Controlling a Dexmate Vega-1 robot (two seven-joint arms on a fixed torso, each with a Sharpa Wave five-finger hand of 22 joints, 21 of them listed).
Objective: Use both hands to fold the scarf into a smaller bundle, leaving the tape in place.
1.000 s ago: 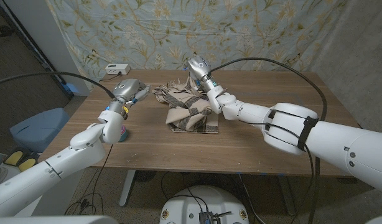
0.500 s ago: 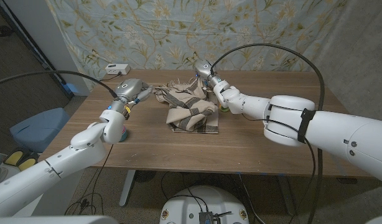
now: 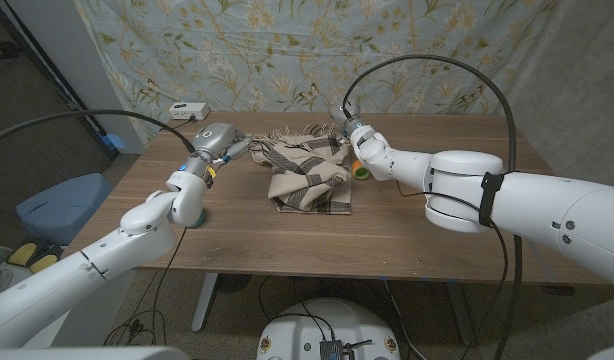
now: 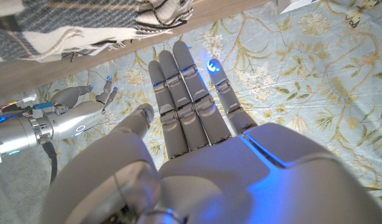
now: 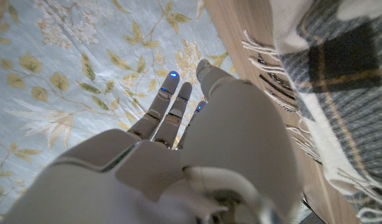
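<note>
The beige plaid scarf [image 3: 307, 178] lies in a folded bundle at the table's middle, its fringed end trailing toward the far edge. An orange and green tape roll [image 3: 359, 171] sits just right of it, beside my right forearm. My left hand [image 3: 219, 140] hovers at the scarf's left far corner, fingers straight and mostly together, holding nothing. My right hand [image 3: 349, 127] is off the scarf's far right corner, also with nothing in it. The left wrist view has my left hand [image 4: 197, 130] with the scarf's fringe [image 4: 85, 28] beyond it. The right wrist view has my right hand [image 5: 197, 143] beside the fringe [image 5: 328, 81].
A white box [image 3: 189, 111] with a cable stands at the table's far left corner. A floral curtain [image 3: 287, 50] hangs close behind the table. A blue seat [image 3: 62, 205] stands off the left side. Bare wood [image 3: 437, 240] runs along the front and right.
My right hand has drawn away from the scarf's far edge toward the right, uncovering the orange and green tape roll. My left hand has shifted slightly toward the scarf.
</note>
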